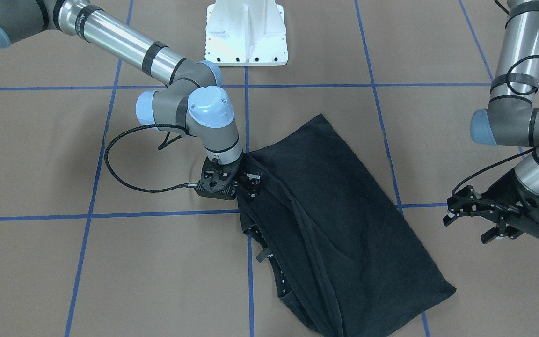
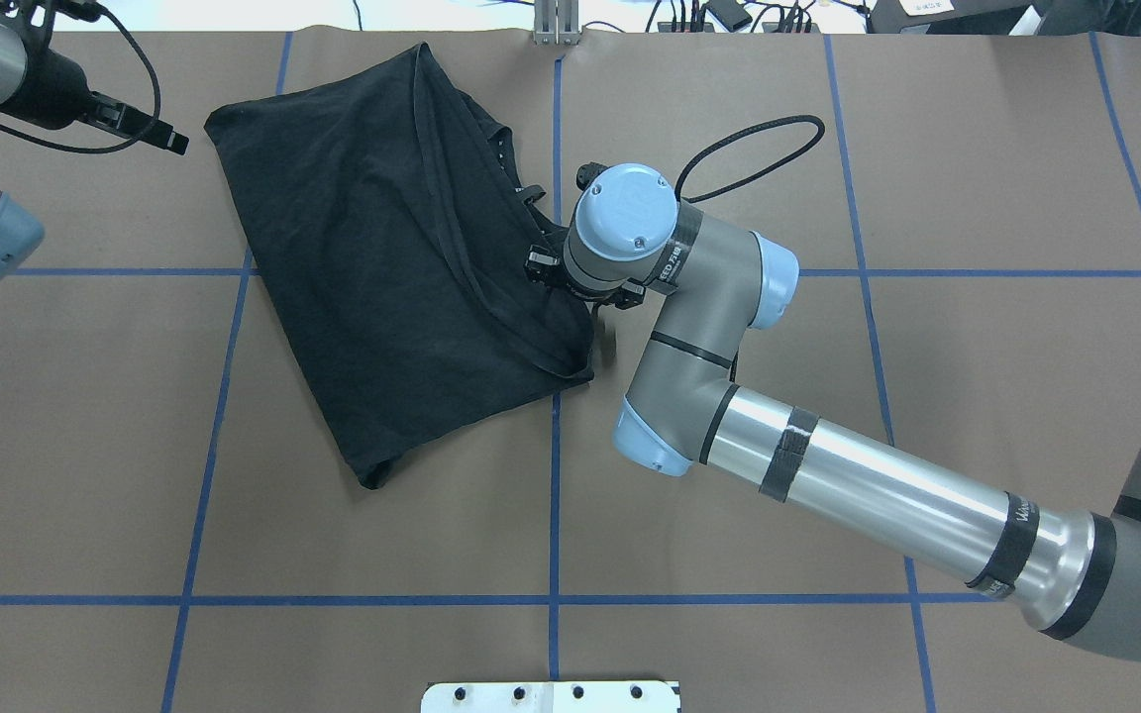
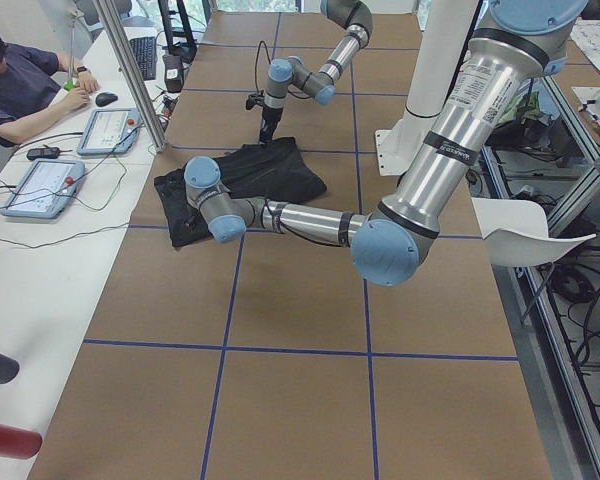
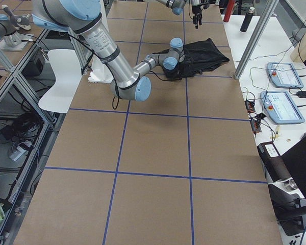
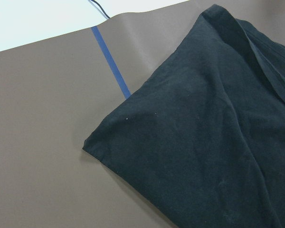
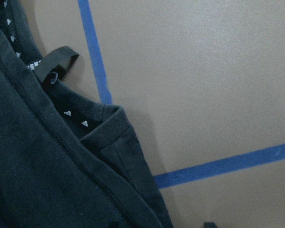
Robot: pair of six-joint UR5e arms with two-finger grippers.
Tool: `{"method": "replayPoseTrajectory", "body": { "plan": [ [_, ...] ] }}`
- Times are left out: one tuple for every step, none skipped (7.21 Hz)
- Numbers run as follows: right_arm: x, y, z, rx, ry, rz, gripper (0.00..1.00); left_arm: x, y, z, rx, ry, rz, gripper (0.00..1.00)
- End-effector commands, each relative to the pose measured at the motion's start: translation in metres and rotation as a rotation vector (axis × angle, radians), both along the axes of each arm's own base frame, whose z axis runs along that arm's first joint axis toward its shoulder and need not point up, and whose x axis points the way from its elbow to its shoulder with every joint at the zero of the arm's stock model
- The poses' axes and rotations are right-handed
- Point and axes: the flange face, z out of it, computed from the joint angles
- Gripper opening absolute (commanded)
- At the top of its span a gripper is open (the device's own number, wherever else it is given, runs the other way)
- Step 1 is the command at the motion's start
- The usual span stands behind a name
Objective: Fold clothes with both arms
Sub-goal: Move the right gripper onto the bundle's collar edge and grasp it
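The black t-shirt (image 1: 339, 220) lies folded lengthwise and slanted on the brown table; its chest graphic is hidden. It also shows in the overhead view (image 2: 382, 257). Its collar with small white marks (image 6: 73, 118) faces my right arm. My right gripper (image 1: 246, 182) points down at the shirt's collar-side edge, under the wrist in the overhead view (image 2: 551, 272). In the right wrist view two fingertips (image 6: 208, 224) just show at the bottom, apart, with the shirt's edge between them. My left gripper (image 1: 473, 223) hangs open and empty, off the shirt's other side (image 2: 169, 139). The left wrist view shows a shirt corner (image 5: 92, 142).
Blue tape lines (image 1: 251, 213) grid the brown table cover. The white pedestal base (image 1: 246, 32) stands at the robot's side. A person sits at a side desk (image 3: 20, 85) with tablets beyond the table's far edge. A cable loops from the right wrist (image 1: 124, 173).
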Motion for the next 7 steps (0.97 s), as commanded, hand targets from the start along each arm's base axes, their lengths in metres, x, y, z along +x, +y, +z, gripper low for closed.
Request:
{"method": "replayPoseTrajectory", "body": {
  "plan": [
    [-0.001,0.0005,-0.0035,0.0,-0.003,0.0,0.5,0.0006,0.0002,0.0003,0.0,0.0,0.001,1.0],
    [-0.001,0.0005,-0.0035,0.004,-0.002,-0.002,0.5,-0.0005,0.0001,0.0022,-0.003,-0.002,-0.001,1.0],
    [-0.001,0.0005,-0.0033,0.005,0.001,-0.004,0.5,-0.0012,0.0042,0.0088,-0.008,-0.004,0.001,1.0],
    [-0.001,0.0005,-0.0033,0.005,0.001,-0.004,0.5,-0.0012,0.0044,0.0088,-0.009,-0.003,0.002,1.0],
    [-0.001,0.0005,-0.0035,0.005,-0.001,-0.003,0.5,-0.0012,0.0044,0.0088,-0.009,-0.003,0.002,1.0],
    [-0.0011,0.0004,-0.0048,0.003,-0.003,-0.002,0.48,-0.0012,0.0044,0.0088,-0.009,-0.003,0.002,1.0],
    [-0.001,0.0005,-0.0033,0.001,-0.001,-0.001,0.41,-0.0012,0.0044,0.0088,-0.009,-0.003,0.002,1.0]
  ]
}}
